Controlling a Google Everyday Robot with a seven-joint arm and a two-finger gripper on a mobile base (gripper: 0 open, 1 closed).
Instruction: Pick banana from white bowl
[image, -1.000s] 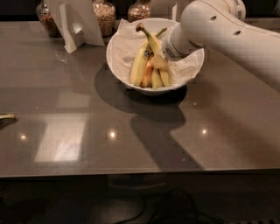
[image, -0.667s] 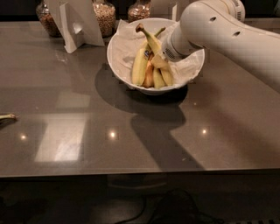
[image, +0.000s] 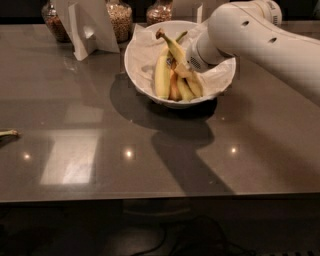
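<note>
The white arm reaches in from the upper right of the frame, and its gripper (image: 186, 64) sits low inside the white bowl (image: 131, 70) at upper centre, right against the banana (image: 176, 49) — whether it has closed on the fruit cannot be told. The banana lies tilted, dark stem tip toward the far rim, across two shorter bananas (image: 162, 75). Glass jars (image: 120, 20) stand behind the bowl on the grey table (image: 150, 165).

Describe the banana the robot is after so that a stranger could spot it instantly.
On the grey table stands a white bowl, with the robot's pincer inside at its right. The banana is the longest in it, curving beside a paler banana, its dark brown stem tip pointing up and left.
</note>
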